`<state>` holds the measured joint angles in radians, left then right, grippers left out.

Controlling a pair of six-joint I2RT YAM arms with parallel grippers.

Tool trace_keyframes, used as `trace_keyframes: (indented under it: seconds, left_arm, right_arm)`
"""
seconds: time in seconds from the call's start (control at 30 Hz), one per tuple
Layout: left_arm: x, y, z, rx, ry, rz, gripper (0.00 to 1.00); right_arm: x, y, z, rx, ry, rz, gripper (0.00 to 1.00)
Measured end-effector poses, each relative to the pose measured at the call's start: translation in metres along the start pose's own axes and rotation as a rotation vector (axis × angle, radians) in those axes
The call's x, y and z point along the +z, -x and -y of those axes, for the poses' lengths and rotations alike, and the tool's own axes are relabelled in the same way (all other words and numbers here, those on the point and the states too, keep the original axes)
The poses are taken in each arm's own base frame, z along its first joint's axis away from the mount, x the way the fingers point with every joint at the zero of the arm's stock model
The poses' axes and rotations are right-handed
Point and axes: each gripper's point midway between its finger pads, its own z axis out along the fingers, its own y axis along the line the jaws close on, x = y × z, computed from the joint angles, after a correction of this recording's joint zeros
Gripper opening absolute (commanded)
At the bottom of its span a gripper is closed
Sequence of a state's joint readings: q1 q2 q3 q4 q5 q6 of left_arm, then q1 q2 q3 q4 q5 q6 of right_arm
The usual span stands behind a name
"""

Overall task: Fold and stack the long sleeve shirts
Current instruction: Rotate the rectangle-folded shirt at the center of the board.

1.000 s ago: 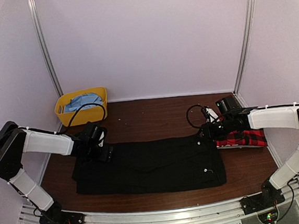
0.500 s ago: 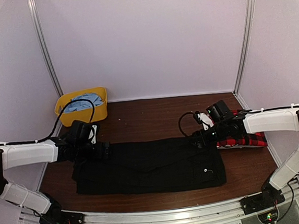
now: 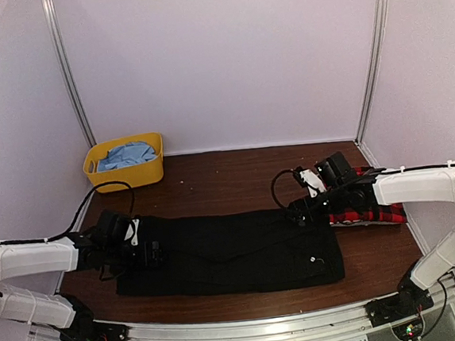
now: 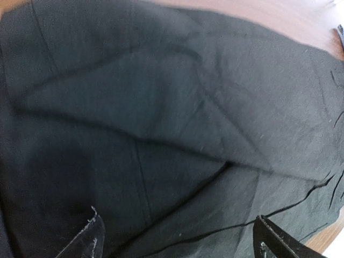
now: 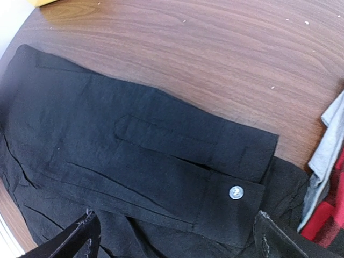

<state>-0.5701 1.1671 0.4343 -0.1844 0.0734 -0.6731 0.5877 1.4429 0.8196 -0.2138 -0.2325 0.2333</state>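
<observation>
black shirt (image 3: 234,250) spread flat, plaid shirt (image 3: 370,210) folded beside it

The spread shirt (image 3: 234,250) lies across the near half of the tabletop (image 3: 228,182), running left to right. The folded shirt (image 3: 371,212) lies at the right edge, just beside the spread shirt's far right corner. The bin (image 3: 128,177) stands in the far left corner, with cloth (image 3: 126,154) in it. The left gripper (image 3: 151,253) is over the spread shirt's left end, and the right gripper (image 3: 299,212) is over its far right corner.
</observation>
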Motion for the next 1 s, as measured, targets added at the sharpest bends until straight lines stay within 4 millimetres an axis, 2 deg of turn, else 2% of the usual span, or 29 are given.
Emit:
trace_keyframes:
  seconds: [0.07, 0.23, 0.37, 0.57, 0.77, 1.0]
  left_arm:
    - [0.002, -0.007, -0.003, -0.018, -0.003, -0.019, 0.96]
    - [0.009, 0.0, -0.002, -0.05, -0.031, -0.004, 0.92]
    - [0.015, 0.009, -0.001, -0.06, -0.051, 0.018, 0.91]
    - [0.028, 0.03, -0.002, -0.047, -0.067, 0.036, 0.88]
    - [0.049, 0.061, 0.0, -0.01, -0.077, 0.038, 0.86]
    - [0.076, 0.095, 0.013, 0.074, -0.104, 0.038, 0.85]
  right_arm:
    - [0.003, -0.004, -0.004, -0.012, 0.01, -0.013, 0.99]
    - [0.012, -0.014, -0.01, -0.035, 0.027, -0.047, 0.98]
    - [0.022, -0.027, -0.007, -0.029, 0.023, -0.089, 0.98]
    - [0.038, -0.059, 0.002, 0.014, 0.003, -0.175, 0.97]
    - [0.04, -0.058, 0.003, 0.051, 0.002, -0.156, 0.96]
    - [0.033, -0.065, 0.002, 0.101, 0.017, -0.103, 0.94]
